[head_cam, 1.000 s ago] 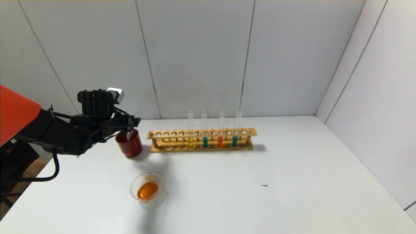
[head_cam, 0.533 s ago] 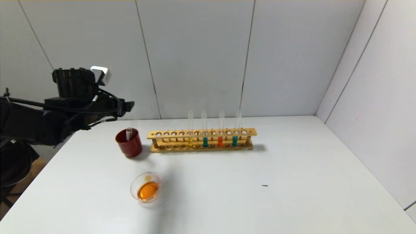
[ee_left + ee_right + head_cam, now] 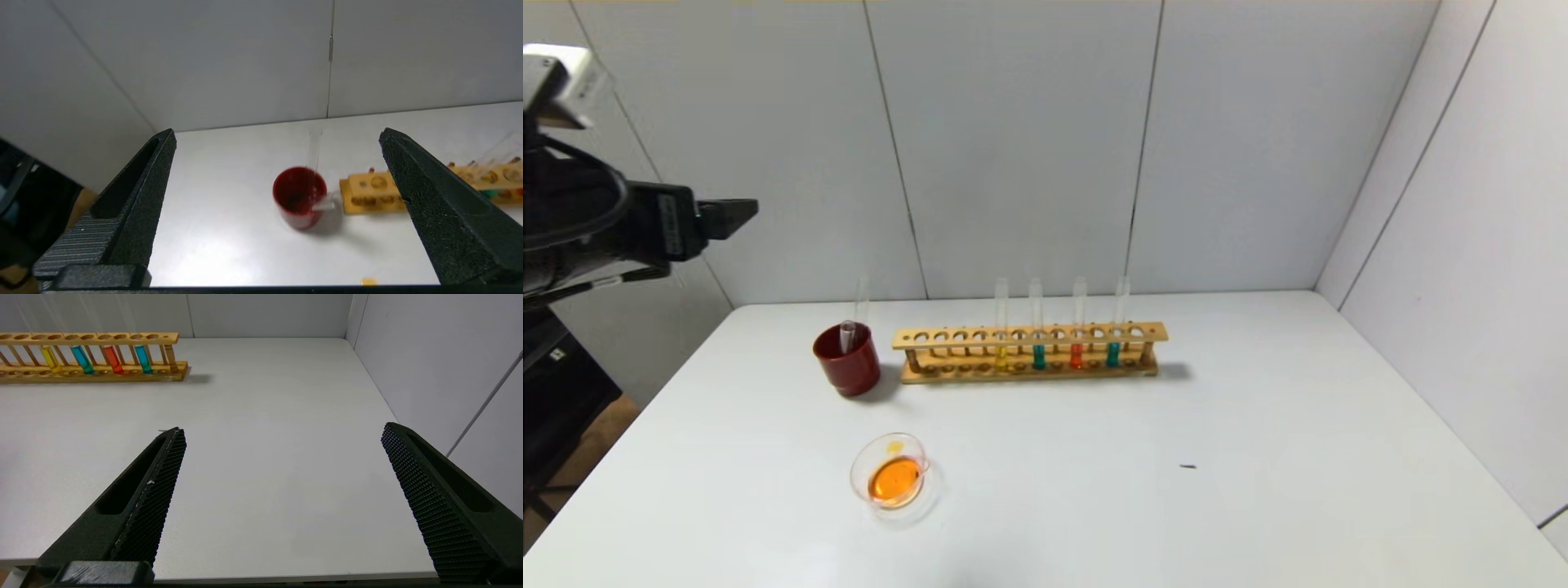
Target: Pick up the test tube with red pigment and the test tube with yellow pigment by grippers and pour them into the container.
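Note:
The red-pigment tube point(image 3: 1076, 353) and the yellow-pigment tube point(image 3: 1001, 351) stand in the wooden rack point(image 3: 1029, 335) with two teal tubes. They also show in the right wrist view, red point(image 3: 113, 359) and yellow point(image 3: 50, 359). The clear container point(image 3: 894, 476) holds orange liquid in front of the rack's left end. My left gripper point(image 3: 739, 212) is open and empty, high and to the left of the table; in its wrist view point(image 3: 278, 134) it looks down on the red cup. My right gripper point(image 3: 284, 428) is open and empty over the table's near right part.
A dark red cup point(image 3: 847, 363) left of the rack holds two empty clear tubes point(image 3: 860, 302); it also shows in the left wrist view point(image 3: 299, 196). A small dark speck point(image 3: 1188, 466) lies on the white table. Grey walls close the back and right.
My left gripper has let go of an empty tube in the red cup, then risen and pulled back to the left, away from the cup. Nothing else has moved.

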You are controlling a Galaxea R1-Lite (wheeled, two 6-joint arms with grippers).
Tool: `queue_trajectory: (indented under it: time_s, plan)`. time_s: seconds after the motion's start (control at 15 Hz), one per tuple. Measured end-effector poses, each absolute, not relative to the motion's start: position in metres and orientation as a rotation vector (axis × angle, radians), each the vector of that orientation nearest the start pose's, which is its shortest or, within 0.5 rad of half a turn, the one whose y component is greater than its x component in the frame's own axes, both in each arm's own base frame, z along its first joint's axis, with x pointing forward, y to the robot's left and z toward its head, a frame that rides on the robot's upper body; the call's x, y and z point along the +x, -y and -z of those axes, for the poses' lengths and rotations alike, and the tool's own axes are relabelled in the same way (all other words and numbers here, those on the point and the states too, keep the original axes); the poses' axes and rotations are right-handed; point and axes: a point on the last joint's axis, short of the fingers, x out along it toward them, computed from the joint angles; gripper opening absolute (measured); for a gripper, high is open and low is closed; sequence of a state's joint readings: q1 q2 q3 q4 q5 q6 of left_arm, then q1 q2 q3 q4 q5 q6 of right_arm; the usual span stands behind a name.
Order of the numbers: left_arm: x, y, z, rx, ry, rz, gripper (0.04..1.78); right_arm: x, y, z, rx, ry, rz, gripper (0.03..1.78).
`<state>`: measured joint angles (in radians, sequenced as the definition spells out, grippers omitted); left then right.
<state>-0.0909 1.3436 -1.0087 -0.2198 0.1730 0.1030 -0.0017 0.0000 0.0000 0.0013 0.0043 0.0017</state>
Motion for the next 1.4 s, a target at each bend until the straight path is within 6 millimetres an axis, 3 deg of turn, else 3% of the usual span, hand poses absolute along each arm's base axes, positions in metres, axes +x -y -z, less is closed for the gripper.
queue_trajectory:
  time_s: [0.27,0.53,0.8,0.93,1.07,1.4]
  plan:
    - [0.128,0.007,-0.287,0.117,-0.083,-0.116,1.75,-0.023,0.0,-0.075,0.002,-0.002,-0.003,1.75]
    - [0.039,-0.003,-0.249,0.113,-0.059,-0.15,1.75,-0.023,0.0,-0.075,0.002,-0.002,-0.003,1.75]
    - [-0.024,-0.005,-0.21,0.097,0.078,-0.181,1.75,-0.023,0.0,-0.075,0.002,-0.002,-0.002,1.75]
    - [-0.044,-0.005,-0.19,0.097,0.145,-0.182,1.75,-0.023,0.0,-0.075,0.001,-0.002,-0.002,1.75]
    - [-0.048,-0.003,-0.162,0.124,0.145,-0.122,1.75,-0.023,0.0,-0.075,0.001,-0.002,-0.002,1.75]
    - [-0.028,0.0,-0.092,0.126,0.028,-0.005,1.75,-0.023,0.0,-0.075,0.002,-0.002,-0.003,1.75]
